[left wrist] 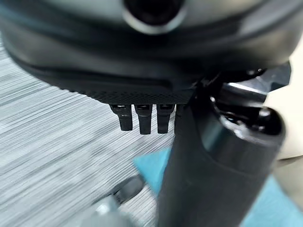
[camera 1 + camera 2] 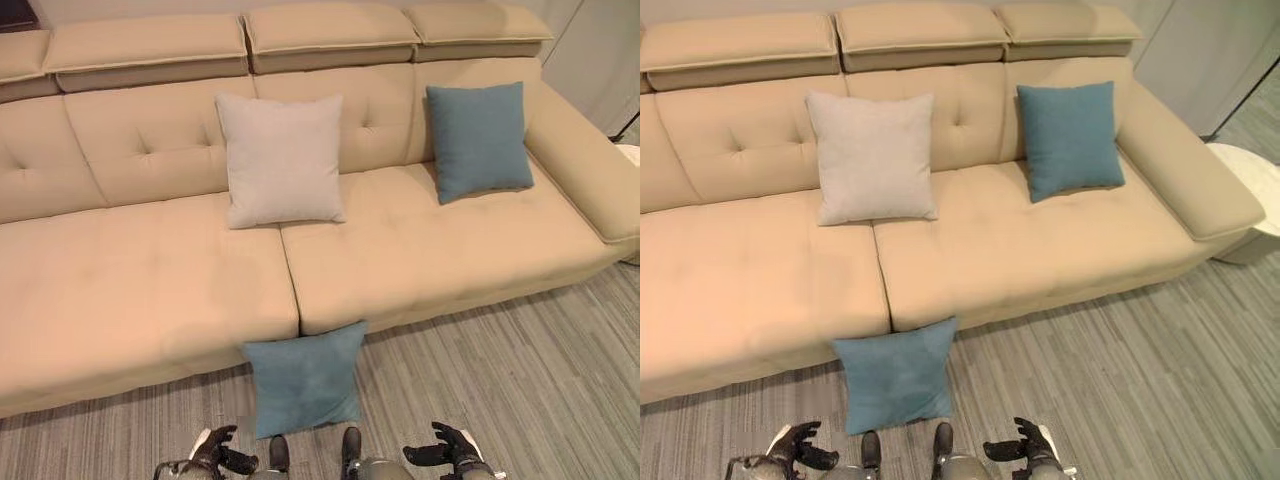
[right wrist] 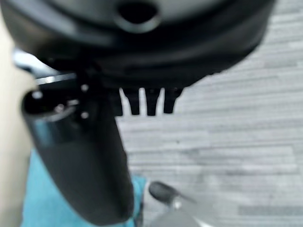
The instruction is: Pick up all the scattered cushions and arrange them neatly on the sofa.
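We see a blue cushion on the floor, leaning against the sofa front, between our left hand and right hand, both relaxed, apart, empty.

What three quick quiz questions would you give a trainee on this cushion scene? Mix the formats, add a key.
1. True or false: the blue cushion on the floor leans against the front of the sofa.
2. Multiple choice: which cushion sits nearest the sofa's armrest? A) grey cushion B) blue cushion on the seat C) a red cushion
3. Short answer: what do the left hand and right hand hold?

Key: 1 true; 2 B; 3 nothing, both hands are open and low, on either side of the floor cushion.
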### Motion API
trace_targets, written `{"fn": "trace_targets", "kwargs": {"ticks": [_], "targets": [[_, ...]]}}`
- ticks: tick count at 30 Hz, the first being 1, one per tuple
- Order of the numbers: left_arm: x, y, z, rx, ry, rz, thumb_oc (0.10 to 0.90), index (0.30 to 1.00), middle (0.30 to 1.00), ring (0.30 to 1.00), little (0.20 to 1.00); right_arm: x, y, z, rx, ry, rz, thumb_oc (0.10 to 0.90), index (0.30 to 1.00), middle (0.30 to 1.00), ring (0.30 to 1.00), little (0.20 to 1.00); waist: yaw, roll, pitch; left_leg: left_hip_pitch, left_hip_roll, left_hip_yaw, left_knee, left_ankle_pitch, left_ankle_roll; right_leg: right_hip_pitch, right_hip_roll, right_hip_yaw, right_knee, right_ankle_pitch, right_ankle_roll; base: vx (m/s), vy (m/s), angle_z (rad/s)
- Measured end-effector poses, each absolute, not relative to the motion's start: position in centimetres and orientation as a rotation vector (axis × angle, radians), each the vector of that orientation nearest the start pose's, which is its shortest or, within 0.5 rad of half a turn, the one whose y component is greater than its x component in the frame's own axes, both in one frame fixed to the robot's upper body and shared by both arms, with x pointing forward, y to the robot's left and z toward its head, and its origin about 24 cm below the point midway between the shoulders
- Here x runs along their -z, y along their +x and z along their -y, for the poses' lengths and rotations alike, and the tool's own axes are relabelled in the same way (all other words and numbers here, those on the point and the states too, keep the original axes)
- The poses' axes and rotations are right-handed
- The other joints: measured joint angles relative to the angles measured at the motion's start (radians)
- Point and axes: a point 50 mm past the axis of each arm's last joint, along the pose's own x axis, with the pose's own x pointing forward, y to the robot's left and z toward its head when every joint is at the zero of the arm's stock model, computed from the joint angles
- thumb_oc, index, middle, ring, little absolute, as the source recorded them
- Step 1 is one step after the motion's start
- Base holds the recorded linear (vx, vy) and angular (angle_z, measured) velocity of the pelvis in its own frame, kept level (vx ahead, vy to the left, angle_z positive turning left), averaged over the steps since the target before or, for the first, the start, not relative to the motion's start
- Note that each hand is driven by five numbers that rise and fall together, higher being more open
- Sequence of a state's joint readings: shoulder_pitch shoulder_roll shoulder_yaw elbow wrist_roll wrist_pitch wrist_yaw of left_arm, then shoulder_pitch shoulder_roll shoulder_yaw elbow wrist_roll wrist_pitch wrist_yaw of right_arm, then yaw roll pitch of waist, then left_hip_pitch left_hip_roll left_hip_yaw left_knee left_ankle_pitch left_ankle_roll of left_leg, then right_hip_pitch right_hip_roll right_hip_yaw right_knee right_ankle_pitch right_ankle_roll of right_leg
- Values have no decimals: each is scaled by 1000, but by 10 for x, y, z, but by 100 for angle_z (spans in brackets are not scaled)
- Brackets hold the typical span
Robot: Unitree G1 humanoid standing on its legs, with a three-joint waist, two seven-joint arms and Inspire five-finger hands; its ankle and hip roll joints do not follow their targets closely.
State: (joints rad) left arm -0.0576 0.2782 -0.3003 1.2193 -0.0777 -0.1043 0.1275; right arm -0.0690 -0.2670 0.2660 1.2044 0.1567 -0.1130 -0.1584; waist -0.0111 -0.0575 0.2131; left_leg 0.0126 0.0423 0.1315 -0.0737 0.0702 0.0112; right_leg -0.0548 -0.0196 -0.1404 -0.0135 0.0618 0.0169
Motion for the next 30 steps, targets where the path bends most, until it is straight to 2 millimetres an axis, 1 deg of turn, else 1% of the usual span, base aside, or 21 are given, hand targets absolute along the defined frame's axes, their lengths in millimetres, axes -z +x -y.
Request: {"fn": "trace_targets", "kwargs": {"ticks": [2,3,6,9,11,12,13,14,15,16,17,18,19,20,21,22,23,24,26,28,30], "targets": [[150,123,-236,-44,426,-1053,800,900,900,900,900,147,129,237,146,-347,-1021,800,900,900,900,900,-4,2,-2,1,3,-10,-1,2,-4,24,7,-19,-39,13,-5,25,-55,16],[150,125,-235,-42,424,-1047,800,900,900,900,900,148,126,237,145,-346,-1027,800,900,900,900,900,-3,4,-4,2,5,-16,-1,1,-20,39,14,-21,-65,23,-8,22,-58,9],[149,128,-231,-38,416,-1032,800,900,900,900,900,149,121,237,150,-347,-1040,800,900,900,900,900,-5,14,-11,-5,11,-32,-2,4,-27,45,18,-45,-77,27,-9,-32,-54,15],[147,133,-228,-56,392,-1012,800,900,900,900,900,148,124,237,155,-347,-1029,800,900,900,900,900,-2,20,-14,-40,13,-39,6,7,-32,24,20,-50,-77,27,-9,-175,-66,11],[140,151,-225,-99,364,-944,800,900,900,900,900,142,137,237,174,-348,-960,800,900,900,900,900,-5,24,-6,-138,14,-62,67,3,-41,-52,14,-72,-58,31,-12,-181,-56,23],[136,161,-224,-113,349,-910,800,900,900,900,900,137,149,237,178,-352,-917,800,900,900,900,900,-1,25,10,-177,10,-69,89,3,-41,-80,16,-78,-49,37,-14,-257,-75,25],[127,179,-224,-148,327,-845,800,900,900,900,900,129,167,237,184,-357,-866,800,900,900,900,900,6,25,52,-225,13,-76,118,7,-45,-116,15,-86,-25,43,-21,-255,-75,18],[123,188,-222,-177,301,-808,800,900,900,900,900,122,179,238,200,-360,-824,800,900,900,900,900,6,28,70,-284,17,-75,163,7,-45,-170,14,-97,21,30,-8,-280,-120,27],[106,215,-219,-198,292,-701,800,900,900,900,900,108,201,242,232,-380,-735,800,900,900,900,900,-2,33,115,-370,20,-87,217,-4,-58,-265,1,-106,93,2,-19,-108,-27,26],[96,229,-219,-211,283,-647,800,900,900,900,900,97,219,242,245,-385,-677,800,900,900,900,900,3,31,149,-395,21,-88,212,-3,-61,-301,-1,-107,119,2,-25,-84,-49,22],[90,237,-219,-223,281,-619,800,900,900,900,900,90,230,242,261,-391,-645,800,900,900,900,900,7,28,165,-422,23,-88,215,3,-67,-335,-3,-108,138,-2,-29,-164,-20,7],[75,257,-219,-262,259,-550,800,900,900,900,900,69,257,241,292,-395,-545,800,900,900,900,900,11,23,207,-474,24,-85,228,8,-60,-399,-11,-110,178,-6,-38,-132,-34,4],[64,270,-217,-284,236,-497,800,900,900,900,900,51,277,239,318,-391,-464,800,900,900,900,900,12,24,227,-543,26,-85,257,12,-60,-473,-22,-119,233,-14,-38,-155,-12,8],[59,276,-216,-290,227,-473,800,900,900,900,900,44,283,241,334,-390,-435,800,900,900,900,900,9,25,234,-575,25,-86,276,11,-58,-507,-27,-121,257,-27,-47,-131,15,15],[43,292,-216,-304,212,-413,800,900,900,900,900,22,304,237,353,-382,-346,800,900,900,900,900,4,24,258,-637,23,-86,297,15,-56,-575,-37,-126,295,-29,-51,-79,12,18],[38,296,-216,-310,205,-397,800,900,900,900,900,15,310,236,357,-378,-322,800,900,900,900,900,2,24,261,-657,23,-87,298,21,-55,-596,-39,-128,304,-29,-51,-116,9,20],[29,304,-215,-321,200,-359,800,900,900,900,900,1,322,230,360,-370,-261,800,900,900,900,900,-2,26,272,-710,27,-85,328,25,-48,-653,-48,-131,348,-40,-49,-96,7,21],[4,323,-212,-311,199,-258,800,900,900,900,900,-30,342,224,384,-352,-140,800,900,900,900,900,1,27,274,-822,21,-86,386,17,-38,-773,-74,-131,435,-67,-63,-94,7,19],[-20,339,-210,-308,206,-170,800,900,900,900,900,-58,358,222,404,-343,-53,800,900,900,900,900,-2,30,279,-928,16,-87,460,4,-25,-879,-92,-128,514,-88,-63,-24,16,13],[-60,361,-208,-304,199,-49,800,900,900,900,900,-100,377,223,426,-335,70,800,900,900,900,900,-1,38,295,-1070,11,-89,559,-18,-19,-1015,-112,-123,606,-106,-81,23,16,7],[-86,373,-210,-309,195,25,800,900,900,900,900,-127,387,221,431,-316,138,800,900,900,900,900,0,37,307,-1145,12,-88,624,-41,-17,-1086,-124,-119,661,-119,-94,20,-5,-1]]}}
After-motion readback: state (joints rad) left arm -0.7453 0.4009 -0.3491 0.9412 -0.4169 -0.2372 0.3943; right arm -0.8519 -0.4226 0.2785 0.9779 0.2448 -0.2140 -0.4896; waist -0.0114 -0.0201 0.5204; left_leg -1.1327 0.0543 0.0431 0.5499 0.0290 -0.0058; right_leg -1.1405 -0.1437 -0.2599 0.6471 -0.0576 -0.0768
